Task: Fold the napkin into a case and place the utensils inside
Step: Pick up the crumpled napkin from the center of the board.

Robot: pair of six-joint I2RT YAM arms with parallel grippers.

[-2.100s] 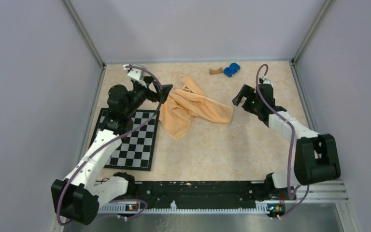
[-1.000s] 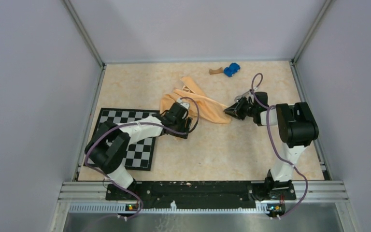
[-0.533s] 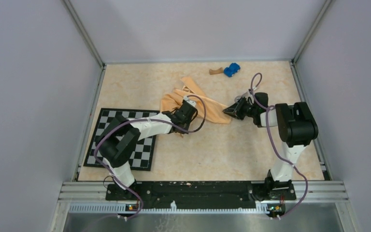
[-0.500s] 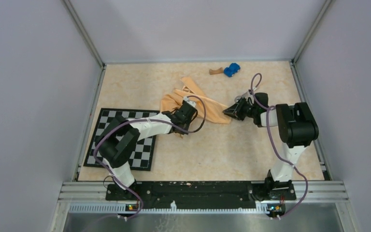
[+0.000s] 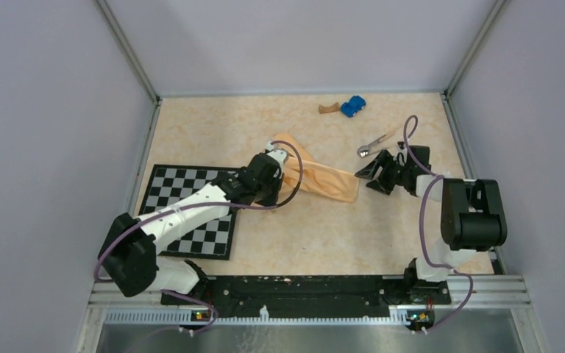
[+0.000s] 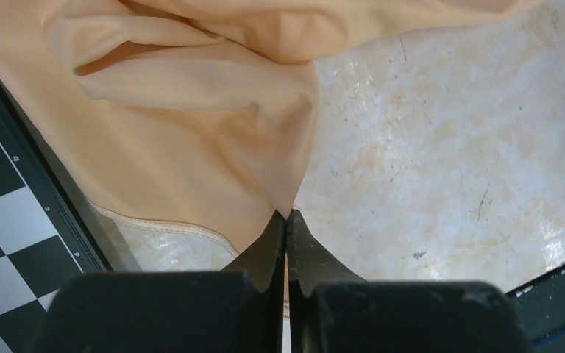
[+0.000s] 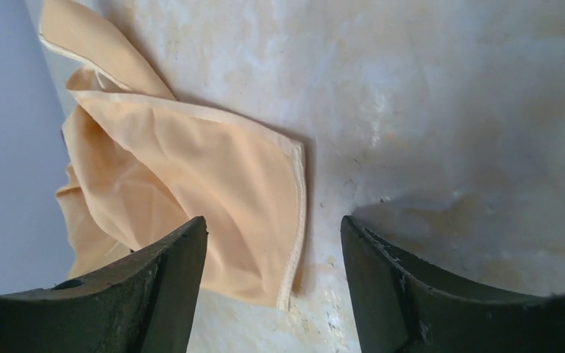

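Right now the peach napkin (image 5: 327,182) lies crumpled on the desk (image 5: 316,235), not yet folded into a case. Its long way runs slanted, from the far left by the checkerboard mat (image 5: 206,237) down to a corner near the right arm (image 5: 471,217). The left arm (image 5: 191,206) reaches low across the mat. Its jaws are pinched tight on a fold at the napkin's left end, right beside the mat's edge. The right arm is bent low, and its jaws are wide open and hold nothing. They point left at the napkin's hemmed corner, which shows flat in the gap just in front of them. So I think the right arm is the near one for that corner and may need to slide in a bit. The shiny spoon (image 5: 371,147) lies on the desk just behind the right jaws, apart from the cloth
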